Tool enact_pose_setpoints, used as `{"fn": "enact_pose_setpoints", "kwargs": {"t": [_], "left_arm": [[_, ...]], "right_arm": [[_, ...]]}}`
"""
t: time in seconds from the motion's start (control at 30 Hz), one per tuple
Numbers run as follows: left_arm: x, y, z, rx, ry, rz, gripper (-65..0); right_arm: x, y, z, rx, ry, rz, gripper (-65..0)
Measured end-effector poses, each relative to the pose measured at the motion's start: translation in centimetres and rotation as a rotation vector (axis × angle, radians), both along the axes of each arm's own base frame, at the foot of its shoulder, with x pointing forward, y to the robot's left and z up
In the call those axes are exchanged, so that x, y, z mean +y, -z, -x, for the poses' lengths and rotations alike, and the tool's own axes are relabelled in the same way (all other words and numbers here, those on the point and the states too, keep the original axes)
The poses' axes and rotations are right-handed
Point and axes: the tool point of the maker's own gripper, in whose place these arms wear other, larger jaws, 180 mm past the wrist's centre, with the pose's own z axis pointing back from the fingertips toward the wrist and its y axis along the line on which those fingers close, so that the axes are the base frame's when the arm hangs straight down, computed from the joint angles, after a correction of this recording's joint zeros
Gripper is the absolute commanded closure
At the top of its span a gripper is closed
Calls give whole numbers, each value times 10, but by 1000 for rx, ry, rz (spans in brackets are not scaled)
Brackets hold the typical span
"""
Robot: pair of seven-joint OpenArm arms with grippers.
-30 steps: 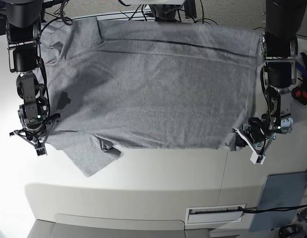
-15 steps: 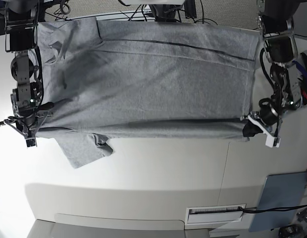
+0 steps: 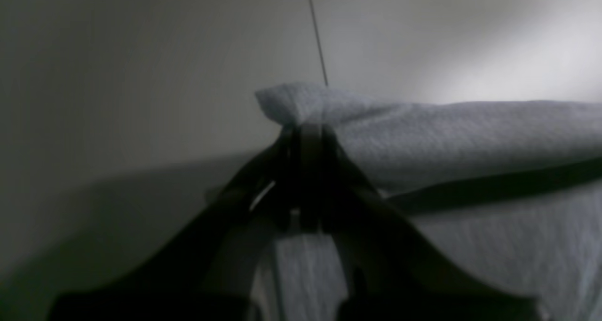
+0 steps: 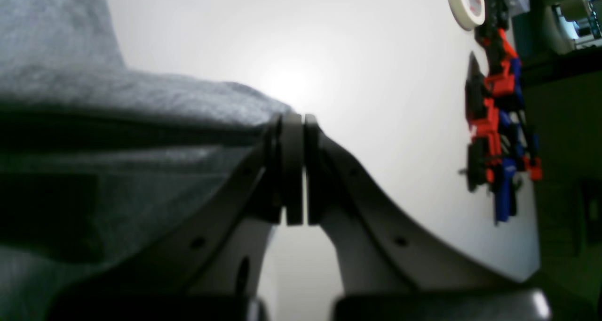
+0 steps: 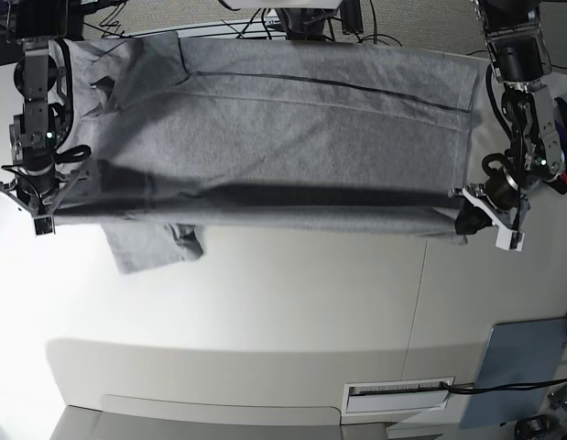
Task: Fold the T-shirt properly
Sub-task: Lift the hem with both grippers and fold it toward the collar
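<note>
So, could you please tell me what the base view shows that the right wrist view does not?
Only the base view shows the whole T-shirt stretched between both arms, and the left gripper. Only the right wrist view shows a roll of tape and a red and blue toy. Both show the right gripper shut on grey cloth above the white table.

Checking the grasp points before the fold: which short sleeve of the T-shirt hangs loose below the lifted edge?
The sleeve of the heather-grey cotton T-shirt near the right hand droops below the lifted edge; the other lies folded over on the shirt.
</note>
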Motion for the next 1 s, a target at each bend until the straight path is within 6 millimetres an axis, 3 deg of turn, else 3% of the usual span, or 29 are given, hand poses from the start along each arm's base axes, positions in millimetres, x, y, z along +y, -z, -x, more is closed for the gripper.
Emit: {"fn": "enact_pose_setpoints", "kwargs": {"t": [0.23,0.43,0.7,1.0], "left_arm": [[-6,6,23,20,28,-24,0],[-6,21,43,66,30,-25,0],[19,23,58,78,-55,-13,0],[17,34,74,133,-49,4,0]], "right_arm": [[0,-4,27,20,8,16,0],[-2,11,51,92,13,42,0],[-7,25,77,138,62,84,0],[-4,41,97,194,85,62,0]]}}
